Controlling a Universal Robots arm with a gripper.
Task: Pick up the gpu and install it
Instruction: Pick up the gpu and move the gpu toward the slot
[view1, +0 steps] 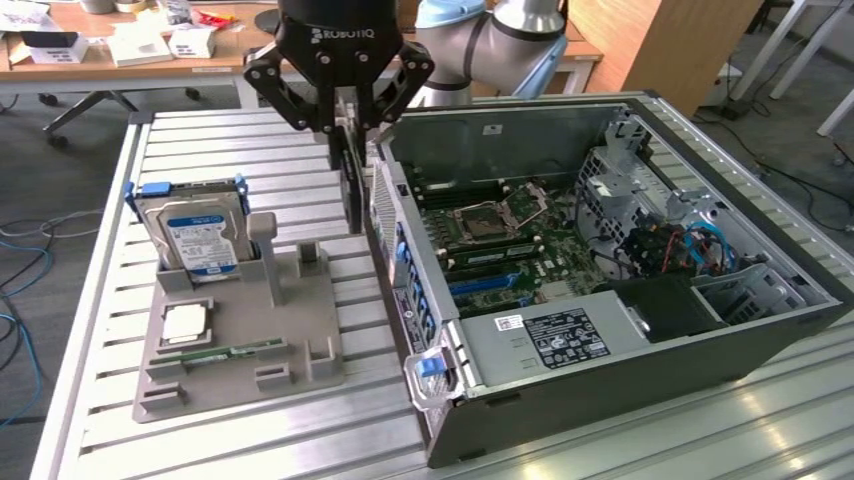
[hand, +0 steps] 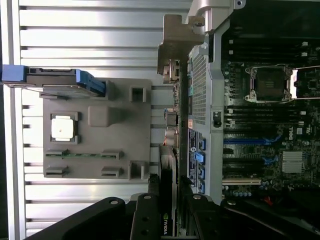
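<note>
The hand (view1: 350, 135) grips the gpu (view1: 351, 185) by its upper edge, fingers (hand: 145, 217) narrowed onto the card. The card hangs on edge just outside the computer case (view1: 627, 390), beside its perforated wall (hand: 200, 85) and over the worktop (view1: 227, 130). The card is not yet over that wall. Carried too low, it would likely catch the case's rim; carried skewed, it could miss the blue slots (hand: 250, 141) deeper inside the case and jam. The wrist view gives the card's line against wall and slots. The exterior view gives its height, plus the hard drive (view1: 200, 235) standing in the grey fixture (view1: 240, 310) on the card's side away from the case.
</note>
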